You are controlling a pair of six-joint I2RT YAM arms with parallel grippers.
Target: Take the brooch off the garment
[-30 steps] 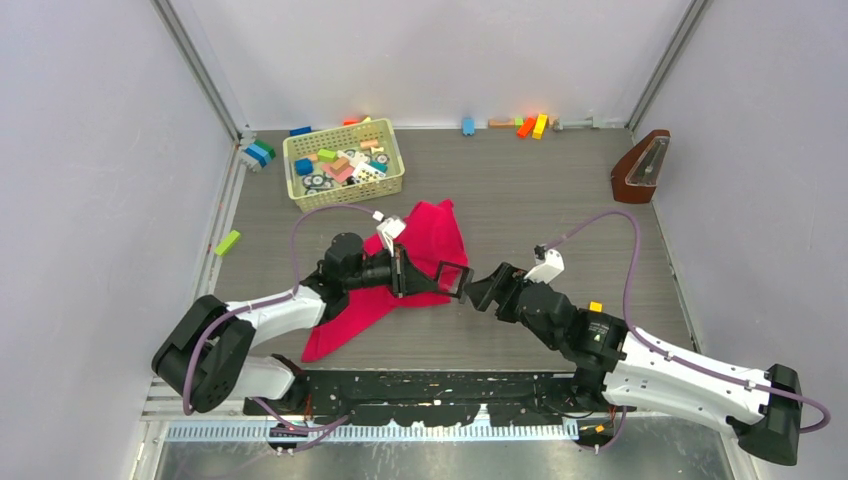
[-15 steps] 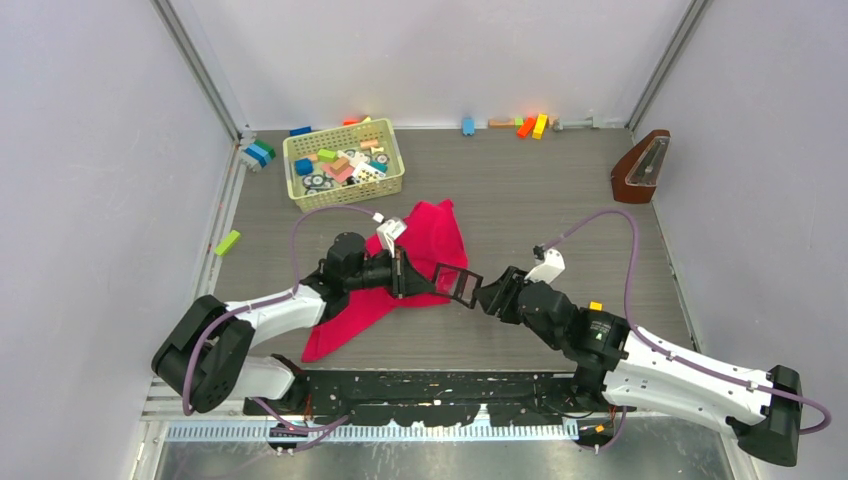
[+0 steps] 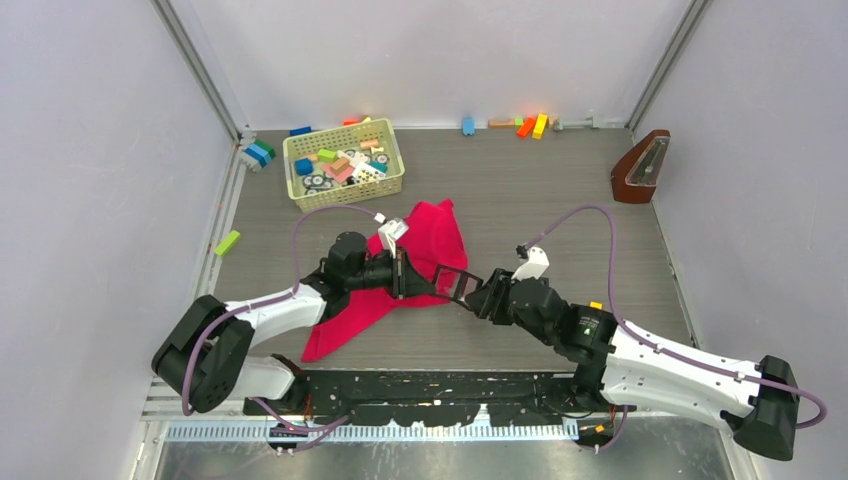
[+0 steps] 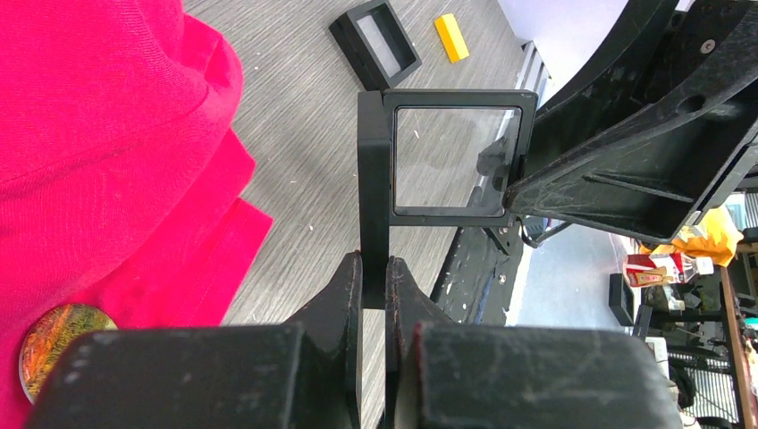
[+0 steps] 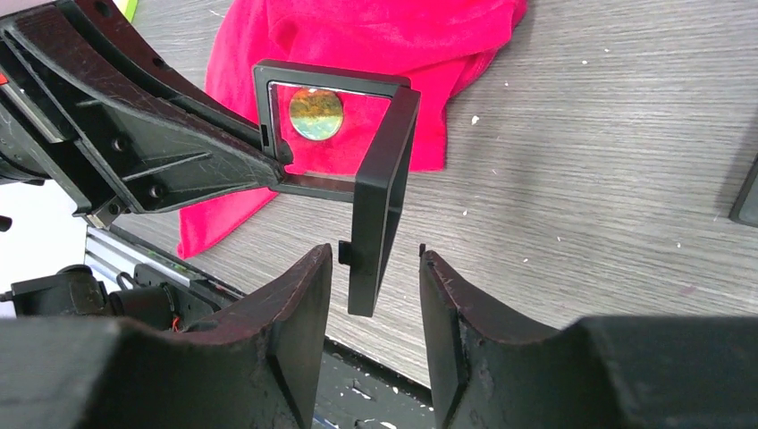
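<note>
The garment (image 3: 432, 238) is a crimson-pink cloth lying mid-table; it also shows in the left wrist view (image 4: 107, 134) and the right wrist view (image 5: 384, 36). The brooch (image 4: 64, 344), a small round yellowish-green badge, sits on the cloth; in the right wrist view the brooch (image 5: 315, 113) shows through a clear window. My left gripper (image 3: 425, 281) (image 4: 374, 268) is shut on a hinged black square case (image 4: 374, 179) (image 3: 455, 282), held open above the cloth's edge. My right gripper (image 3: 478, 297) (image 5: 375, 259) is open, its fingers either side of the case's other leaf (image 5: 380, 179), not touching.
A yellow basket (image 3: 343, 186) of toy blocks stands behind the cloth. Loose blocks (image 3: 530, 125) lie along the back wall, blue ones (image 3: 258, 153) and a green one (image 3: 227, 242) at the left. A brown metronome (image 3: 640, 167) stands far right. Another black tray (image 4: 375, 40) lies near a yellow block (image 4: 451, 37).
My right gripper has begun to close at the case, and its open fingers now straddle one leaf. My left gripper has kept its hold and hardly moved.
</note>
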